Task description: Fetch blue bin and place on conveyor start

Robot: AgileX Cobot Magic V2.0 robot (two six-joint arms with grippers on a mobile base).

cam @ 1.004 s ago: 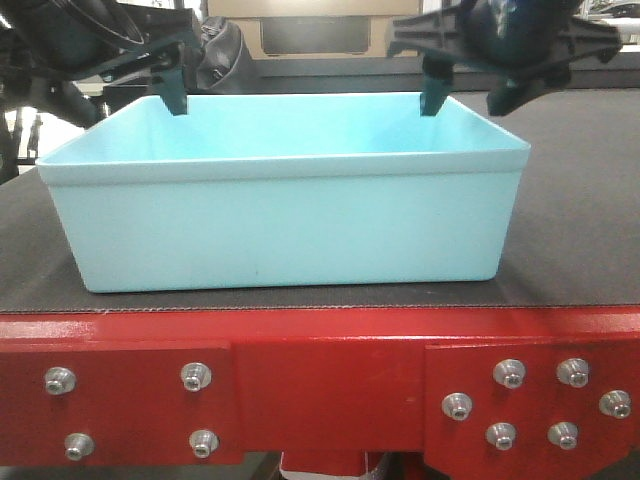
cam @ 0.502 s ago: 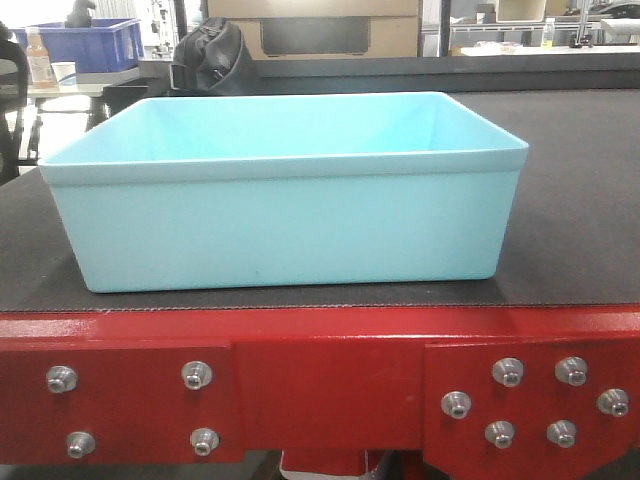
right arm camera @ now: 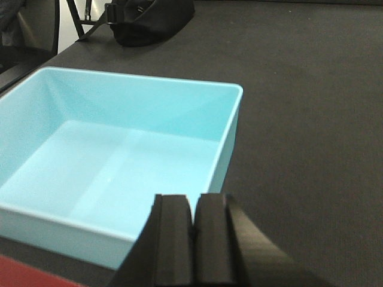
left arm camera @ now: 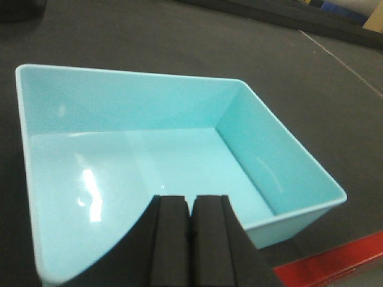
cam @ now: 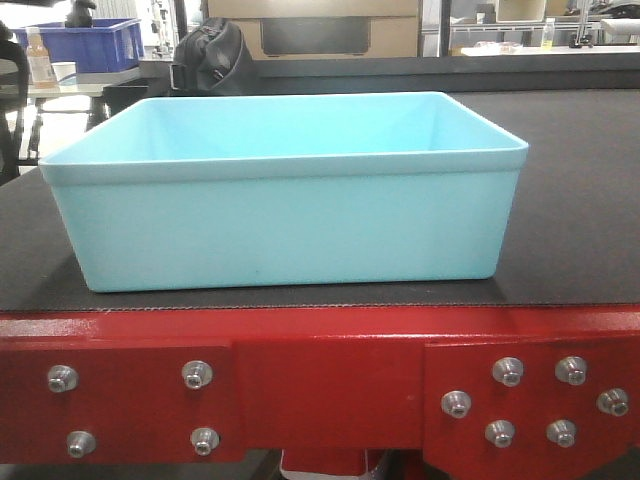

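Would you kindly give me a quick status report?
Both pincers shut, empty: left, right. Blue bin upright on belt by red frame. Nothing in bin.

Front view: both arms, hanging over the far rim of the blue bin (cam: 285, 195) one second ago, are gone from frame by the half-second mark and do not reappear now. Background behind the bin is uncovered, showing a dark blue crate (cam: 85, 45) and a black bag (cam: 215, 55). Left gripper (left arm camera: 191, 239) and right gripper (right arm camera: 192, 239) now sit above and clear of the bin, pads pressed together, nothing between them.
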